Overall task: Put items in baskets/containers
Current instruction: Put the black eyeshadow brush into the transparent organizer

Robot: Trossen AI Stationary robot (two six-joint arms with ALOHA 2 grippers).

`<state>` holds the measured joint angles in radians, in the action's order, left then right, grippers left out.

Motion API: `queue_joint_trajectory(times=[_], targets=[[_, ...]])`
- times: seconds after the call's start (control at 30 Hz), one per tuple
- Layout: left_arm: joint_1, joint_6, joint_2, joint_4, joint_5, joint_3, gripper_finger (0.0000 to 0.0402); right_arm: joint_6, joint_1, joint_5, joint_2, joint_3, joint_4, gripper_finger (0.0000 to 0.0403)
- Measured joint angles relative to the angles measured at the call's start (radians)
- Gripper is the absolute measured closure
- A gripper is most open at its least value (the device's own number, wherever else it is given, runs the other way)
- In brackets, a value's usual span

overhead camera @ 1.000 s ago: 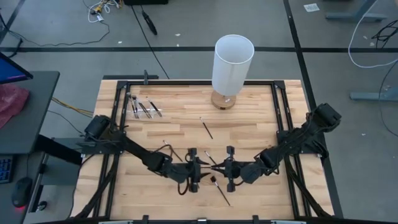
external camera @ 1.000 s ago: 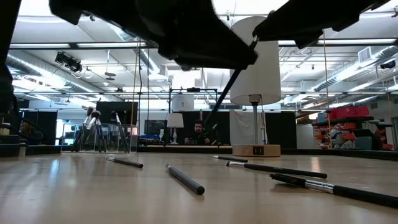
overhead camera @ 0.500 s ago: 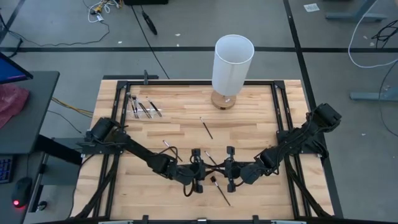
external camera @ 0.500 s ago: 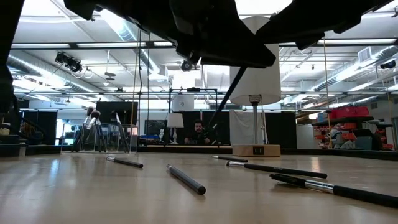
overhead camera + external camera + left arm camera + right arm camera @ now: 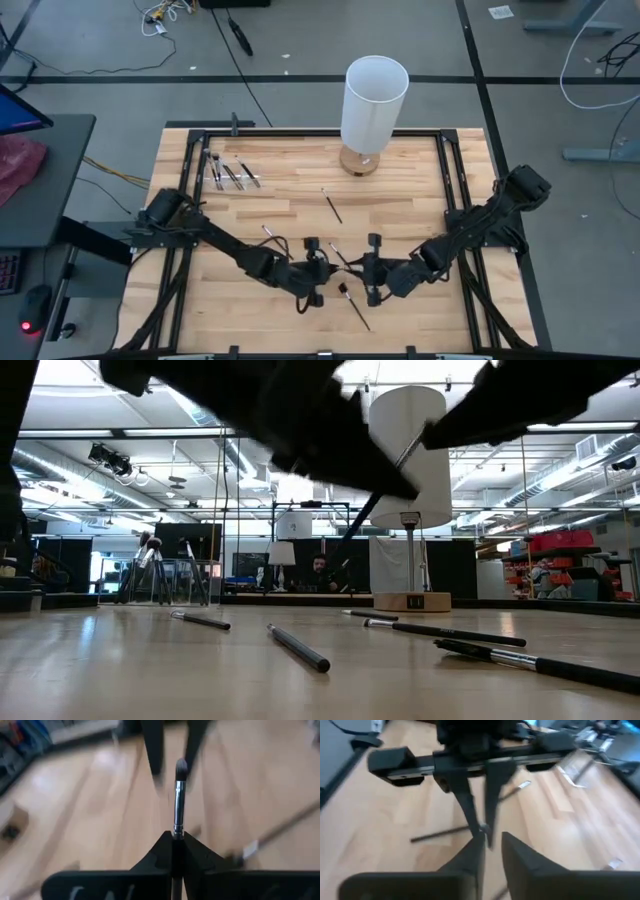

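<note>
Right now the left gripper (image 5: pixel 173 851) has its two fingers pressed together on a makeup brush (image 5: pixel 179 795), pinching the handle so the metal ferrule and dark tufted head stick straight out ahead of the fingertips. Directly facing it, across a small gap over the near-middle of the table (image 5: pixel 400 190), sits the right gripper (image 5: pixel 491 851), whose fingers stand slightly parted with nothing between them; the held brush reaches toward that gap. In the high view the two grippers meet almost nose to nose, left gripper (image 5: pixel 318 274) and right gripper (image 5: pixel 368 275). Just below and between them lies another brush (image 5: pixel 352 303) flat on the wood, and a further loose brush (image 5: pixel 333 208) lies beyond them, toward the white cylinder (image 5: pixel 374 103). Well away from the left gripper, near the far left corner, a cluster of brushes (image 5: pixel 228 172) rests where the clear container can barely be made out.
</note>
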<state>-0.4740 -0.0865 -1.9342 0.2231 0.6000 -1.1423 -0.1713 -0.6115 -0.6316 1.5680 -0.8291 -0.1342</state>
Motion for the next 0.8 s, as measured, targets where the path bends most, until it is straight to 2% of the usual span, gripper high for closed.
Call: queue_joint_trajectory(times=[0.1, 0.2, 0.3, 0.37, 0.5, 0.6, 0.7, 0.8], targets=[[-0.002, -0.069, 0.022, -0.098, 0.01, 0.028, 0.0386, -0.049, -0.026, -0.092, -0.042, 0.0, 0.097, 0.0307], [0.0, -0.118, 0.086, -0.091, 0.052, 0.12, 0.0386, -0.106, -0.05, -0.166, -0.067, 0.0, 0.189, 0.0283], [0.0, -0.162, 0.177, -0.002, 0.123, 0.262, 0.0386, -0.142, -0.067, -0.202, -0.078, 0.003, 0.213, 0.0269], [-0.001, -0.172, 0.247, 0.129, 0.186, 0.369, 0.0384, -0.154, -0.074, -0.201, -0.077, 0.015, 0.204, 0.0265], [0.003, -0.215, 0.393, 0.39, 0.343, 0.58, 0.038, -0.161, -0.075, -0.195, -0.077, 0.066, 0.117, 0.0266], [0.017, -0.265, 0.516, 0.506, 0.488, 0.71, 0.0386, -0.16, -0.074, -0.19, -0.076, 0.111, 0.023, 0.0271], [0.039, -0.292, 0.65, 0.55, 0.639, 0.807, 0.0386, -0.154, -0.074, -0.19, -0.076, 0.157, -0.072, 0.0276], [0.089, -0.288, 0.789, 0.556, 0.711, 0.868, 0.0385, -0.146, -0.074, -0.183, -0.076, 0.186, -0.148, 0.028]])
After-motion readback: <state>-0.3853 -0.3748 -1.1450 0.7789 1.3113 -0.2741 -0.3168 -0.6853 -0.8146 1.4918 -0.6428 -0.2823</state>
